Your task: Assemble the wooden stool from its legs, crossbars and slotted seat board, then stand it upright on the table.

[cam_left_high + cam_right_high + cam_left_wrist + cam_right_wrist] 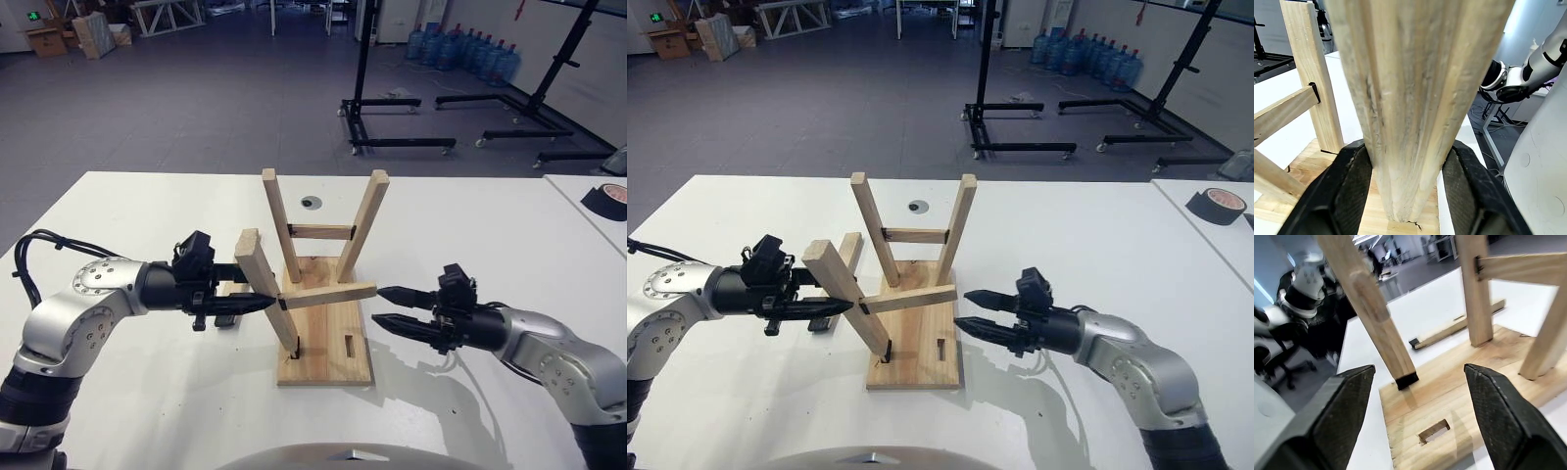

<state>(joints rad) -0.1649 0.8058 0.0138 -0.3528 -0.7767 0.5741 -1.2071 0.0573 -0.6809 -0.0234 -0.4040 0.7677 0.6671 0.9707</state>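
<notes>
The slotted seat board (pixel 328 360) lies flat on the white table (pixel 147 206). Two legs (pixel 280 220) (pixel 364 223) stand in it at the back, joined by a crossbar (pixel 321 232). A third leg (pixel 261 277) leans in the front left slot, and my left gripper (pixel 257 304) is shut on it, its pads (pixel 1354 188) pressing both sides. A second crossbar (pixel 329 294) runs from this leg towards the right. My right gripper (pixel 390 307) is open just past that crossbar's free end, holding nothing. One slot (pixel 1433 432) in the board is empty.
A loose wooden piece (pixel 1459 328) lies on the table behind the left gripper. A small round hole (pixel 311 203) sits in the table beyond the stool. A black tape roll (pixel 609 199) rests on the neighbouring table at far right. Black stands (pixel 397 117) occupy the floor beyond.
</notes>
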